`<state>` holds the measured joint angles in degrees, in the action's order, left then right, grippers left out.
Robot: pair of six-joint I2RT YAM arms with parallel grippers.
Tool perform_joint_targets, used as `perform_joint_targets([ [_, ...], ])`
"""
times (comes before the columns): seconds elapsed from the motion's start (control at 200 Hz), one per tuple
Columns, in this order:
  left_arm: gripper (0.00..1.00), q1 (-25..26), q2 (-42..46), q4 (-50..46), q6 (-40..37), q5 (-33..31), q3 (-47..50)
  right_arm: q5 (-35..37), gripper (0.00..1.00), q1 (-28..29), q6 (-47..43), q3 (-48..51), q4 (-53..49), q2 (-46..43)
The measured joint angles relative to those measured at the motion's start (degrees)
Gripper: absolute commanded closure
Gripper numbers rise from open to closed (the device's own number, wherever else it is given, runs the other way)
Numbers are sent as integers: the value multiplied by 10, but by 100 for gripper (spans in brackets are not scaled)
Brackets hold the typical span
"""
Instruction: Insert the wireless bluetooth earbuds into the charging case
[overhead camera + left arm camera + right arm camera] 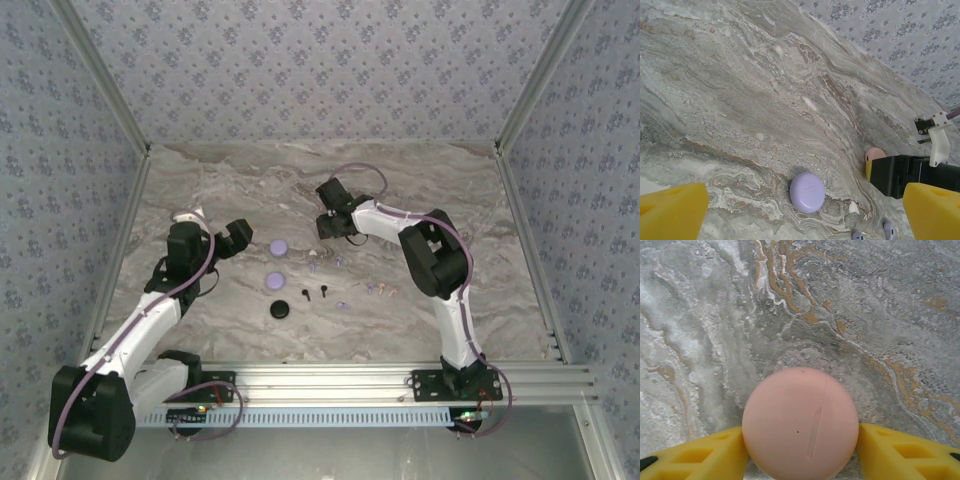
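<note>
Lying flat, round pink case [800, 420] pinched in right claw [801, 440].

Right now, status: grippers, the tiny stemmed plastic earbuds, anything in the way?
Left gripper open. Right gripper shut on round pink plastic case. Earbuds loose on marble table. Round lilac disc and black disc beside them.

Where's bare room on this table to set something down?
Free: the marble table's far strip along the back wall and right side past the right arm. Crowded: the middle, with two round lilac discs, a round black disc, tiny plastic earbuds, and the right gripper shut on a round pink disc.
</note>
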<state>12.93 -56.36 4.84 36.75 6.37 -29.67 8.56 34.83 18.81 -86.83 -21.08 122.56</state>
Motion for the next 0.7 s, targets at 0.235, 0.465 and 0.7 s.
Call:
perform_joint_targets([
  [0.235, 1, 3, 0, -2, 0, -2, 0, 11, 39, -10, -14, 0, -6, 0],
  [0.465, 1, 3, 0, -2, 0, -4, 0, 10, 39, -15, -35, 0, -6, 0],
  [0.7, 1, 4, 0, -3, 0, -4, 0, -4, 45, -28, -67, 0, 1, 0],
])
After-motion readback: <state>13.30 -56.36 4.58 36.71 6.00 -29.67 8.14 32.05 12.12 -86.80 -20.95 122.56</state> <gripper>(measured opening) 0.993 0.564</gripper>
